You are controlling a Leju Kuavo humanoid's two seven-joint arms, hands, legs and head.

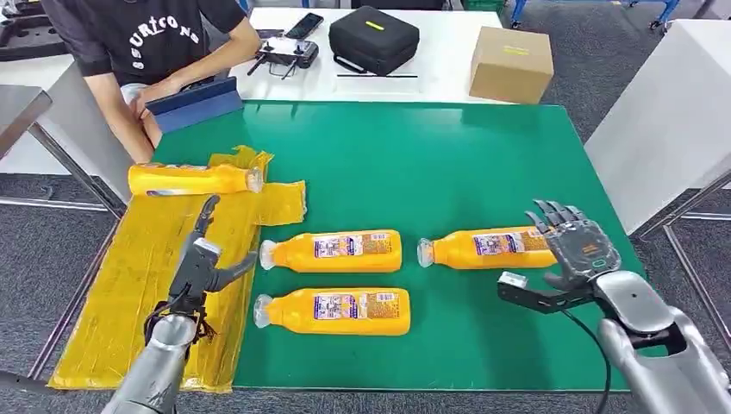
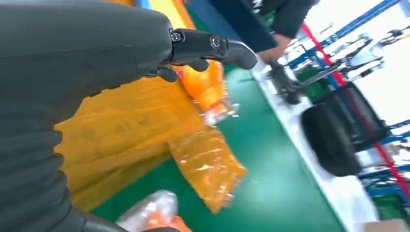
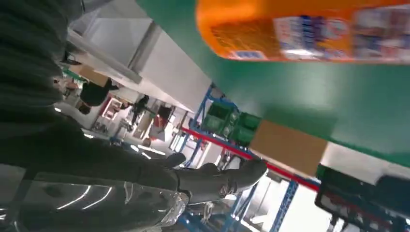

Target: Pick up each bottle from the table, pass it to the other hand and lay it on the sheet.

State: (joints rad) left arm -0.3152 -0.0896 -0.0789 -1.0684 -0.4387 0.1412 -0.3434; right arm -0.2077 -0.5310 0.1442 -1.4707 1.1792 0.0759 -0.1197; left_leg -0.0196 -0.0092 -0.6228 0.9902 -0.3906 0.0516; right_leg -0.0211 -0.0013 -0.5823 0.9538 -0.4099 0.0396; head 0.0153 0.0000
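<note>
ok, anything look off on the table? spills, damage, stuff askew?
No spills or damage visible. The yellow sheet is crumpled, with a flap folded out onto the green table. One bottle lies at the sheet's far edge; three bottles lie on the green table. Both hands hold nothing.

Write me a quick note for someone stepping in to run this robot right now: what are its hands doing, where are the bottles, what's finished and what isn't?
Left robot hand: open, holds nothing, over the yellow sheet.
Right robot hand: open, fingers spread, holds nothing, beside the base end of the right bottle.
Done: one bottle lies on its side at the sheet's far end.
Left: three bottles lie on the green table: the right bottle, the middle bottle and the near bottle. Each needs picking up, passing to the other hand and laying on the sheet.
A person sits at the far left corner.
</note>
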